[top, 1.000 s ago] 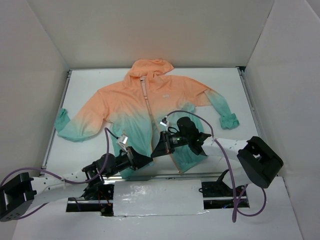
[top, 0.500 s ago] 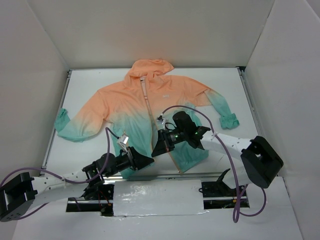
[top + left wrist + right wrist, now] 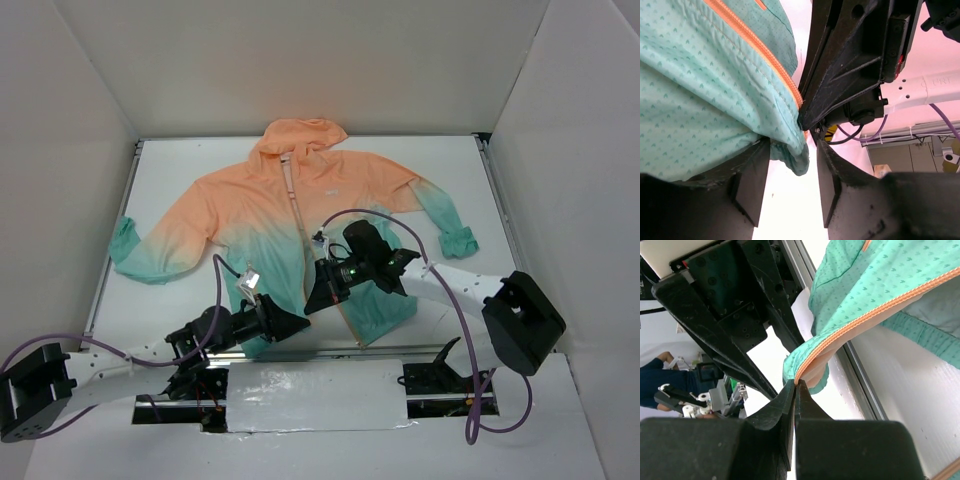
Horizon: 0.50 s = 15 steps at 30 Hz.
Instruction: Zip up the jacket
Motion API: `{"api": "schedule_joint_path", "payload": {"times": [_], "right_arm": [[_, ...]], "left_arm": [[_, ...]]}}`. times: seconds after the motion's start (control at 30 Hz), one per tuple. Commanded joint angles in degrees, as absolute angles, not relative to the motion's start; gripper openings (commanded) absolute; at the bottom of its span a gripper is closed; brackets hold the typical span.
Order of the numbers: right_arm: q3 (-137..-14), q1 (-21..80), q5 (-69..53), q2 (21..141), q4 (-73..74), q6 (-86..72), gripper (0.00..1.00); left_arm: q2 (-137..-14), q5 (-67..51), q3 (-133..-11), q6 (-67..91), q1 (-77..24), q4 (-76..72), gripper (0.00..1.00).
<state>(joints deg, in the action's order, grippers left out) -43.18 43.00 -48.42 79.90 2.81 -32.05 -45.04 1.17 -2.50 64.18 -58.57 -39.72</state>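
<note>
The thin peach-to-teal hooded jacket (image 3: pixel 300 210) lies spread on the white desk (image 3: pixel 450 170), hood toward the desk's far edge. At the desk's near edge the right tool (image 3: pixel 794 390) is clenched on the hem's orange zipper end; the left tool (image 3: pixel 790 165) stands released beside the hem. The fabric looks light, limp and slippery, so it is best gripped at the stiffer zipper tape.

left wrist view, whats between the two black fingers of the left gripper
A loose teal corner of the thin peach-to-teal hooded jacket hangs in the gap between the fingers of the open left gripper. The left wrist view shows it.
</note>
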Motion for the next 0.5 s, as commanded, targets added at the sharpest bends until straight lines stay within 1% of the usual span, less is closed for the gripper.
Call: {"api": "schedule_joint_path", "payload": {"times": [0.0, 0.17, 0.2, 0.23, 0.3, 0.33, 0.47], "right_arm": [[-46.1, 43.5, -48.4, 80.2, 3.3, -31.1, 0.0], [-46.6, 43.5, -47.4, 80.3, 3.4, -31.6, 0.0], [-46.7, 43.5, -47.3, 80.3, 3.4, -31.6, 0.0], [-46.8, 43.5, -47.3, 80.4, 3.5, -31.6, 0.0], [-46.9, 43.4, -47.0, 80.4, 4.0, -31.5, 0.0], [-47.0, 43.5, -47.1, 80.4, 4.0, -31.5, 0.0], [-47.2, 43.5, -47.2, 80.7, 4.1, -31.3, 0.0]], "left_arm": [[-45.9, 0.5, -2.0, 62.3, -58.4, -43.8, 0.55], [-47.3, -1.0, -2.0, 62.4, -58.4, -45.3, 0.49], [-47.4, -1.0, -2.0, 62.6, -58.4, -45.4, 0.46], [-47.5, -1.0, -1.9, 62.5, -58.4, -45.5, 0.39], [-47.3, -0.9, -1.8, 62.5, -58.4, -45.4, 0.32], [-47.1, -0.8, -1.7, 62.5, -58.4, -45.3, 0.26], [-45.7, -0.3, -1.8, 62.0, -58.3, -43.8, 0.11]]}}
